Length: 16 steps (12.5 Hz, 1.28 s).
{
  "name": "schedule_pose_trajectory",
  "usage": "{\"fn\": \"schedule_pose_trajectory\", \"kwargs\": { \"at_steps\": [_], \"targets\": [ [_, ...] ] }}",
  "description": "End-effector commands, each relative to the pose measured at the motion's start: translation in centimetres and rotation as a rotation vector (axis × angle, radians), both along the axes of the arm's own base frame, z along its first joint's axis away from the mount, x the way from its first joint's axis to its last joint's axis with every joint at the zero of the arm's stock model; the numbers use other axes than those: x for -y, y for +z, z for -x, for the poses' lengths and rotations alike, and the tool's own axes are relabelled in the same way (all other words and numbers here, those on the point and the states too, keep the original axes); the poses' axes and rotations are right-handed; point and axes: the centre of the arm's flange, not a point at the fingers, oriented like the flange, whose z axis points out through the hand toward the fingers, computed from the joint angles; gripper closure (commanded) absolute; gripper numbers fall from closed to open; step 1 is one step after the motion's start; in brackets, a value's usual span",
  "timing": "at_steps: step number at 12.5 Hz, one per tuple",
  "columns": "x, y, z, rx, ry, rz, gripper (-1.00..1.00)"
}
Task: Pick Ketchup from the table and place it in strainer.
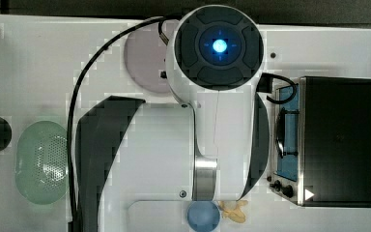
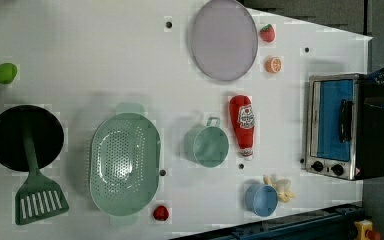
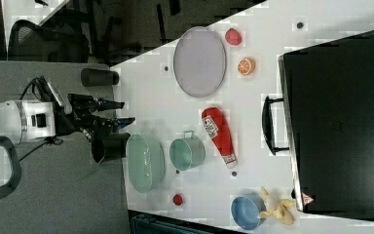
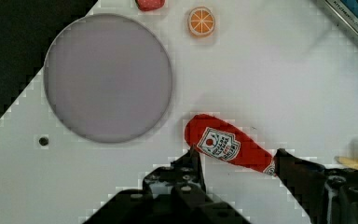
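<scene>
1. Claw: fingers spread, nothing between them; it hangs above the surface, well clear of every object, with the Ketchup framed between the fingertips in the wrist view.
2. Ketchup: lies flat on its side, between the green cup and the toaster oven; apart from both.
3. Handling, judged: light, toy-like, probably slightly yielding; smooth skin may slip; grasp across the broad labelled body, not the tapering neck.
4. Strainer: empty, beyond the cup in the left view; red ball just beside its rim.
5. Room: lift above the cup before crossing; open surface surrounds the bottle.
</scene>
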Motion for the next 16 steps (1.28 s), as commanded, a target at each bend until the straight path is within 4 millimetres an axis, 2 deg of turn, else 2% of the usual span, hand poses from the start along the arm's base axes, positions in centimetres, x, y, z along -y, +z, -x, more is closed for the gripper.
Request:
{"fn": "schedule_pose_trajectory", "kwargs": {
  "at_steps": [1, 3, 5, 9, 12, 16],
  "targets": [
    [2.3, 3.9, 7.3, -0.042, 0.029, -0.005, -0.59],
    [2.2, 3.2, 7.1, -0.053, 0.036, -0.006, -0.99],
    [1.5, 1.0, 6.6, -0.097, 0.064, -0.008, -1.0],
    [-0.4, -6.9, 5.1, -0.203, 0.234, -0.027, -1.0],
    [-1.4, -13.5, 4.3, -0.171, 0.508, -0.044, -1.0],
    [-1.8, -20.9, 4.5, -0.08, 0.87, -0.04, -1.0]
  ]
}}
